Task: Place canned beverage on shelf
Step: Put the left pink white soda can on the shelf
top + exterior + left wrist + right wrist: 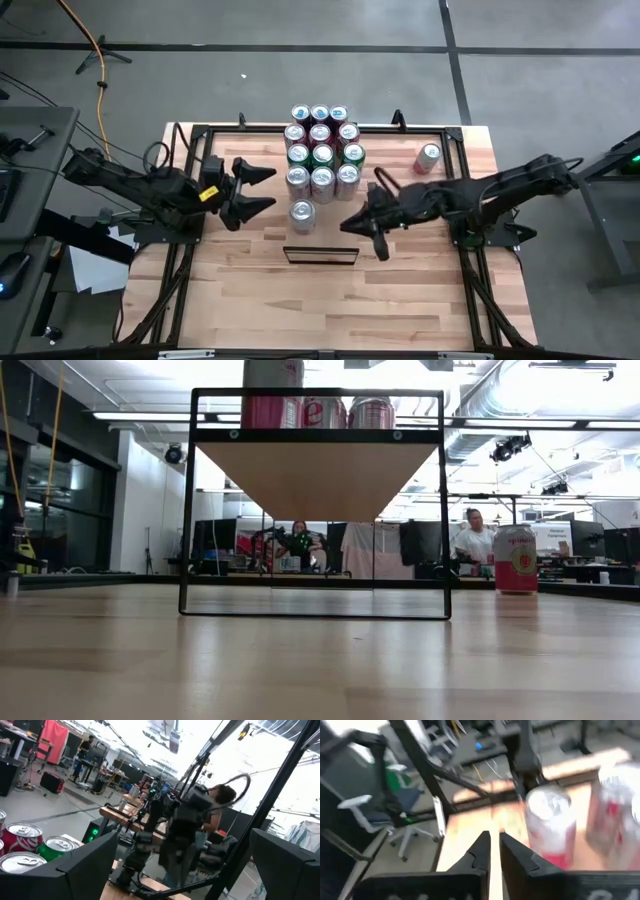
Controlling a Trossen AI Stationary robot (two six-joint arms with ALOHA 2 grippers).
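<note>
Then: between cans, right gripper (pixel 362 224) empty and pinched shut.
You needed to reopen it for the lone can (pixel 428 158) (behind right arm); shelf (pixel 321 255) waited mid-table, left gripper (pixel 262 189) gaped idle.

Counting from above now: twelve cans packed in a block (pixel 321 152) on the shelf (pixel 320 255), one more can (pixel 302 215) just off its front corner, one pink can (pixel 428 158) alone on the surface (pixel 400 300), fourteen cans altogether, plus two arms
</note>
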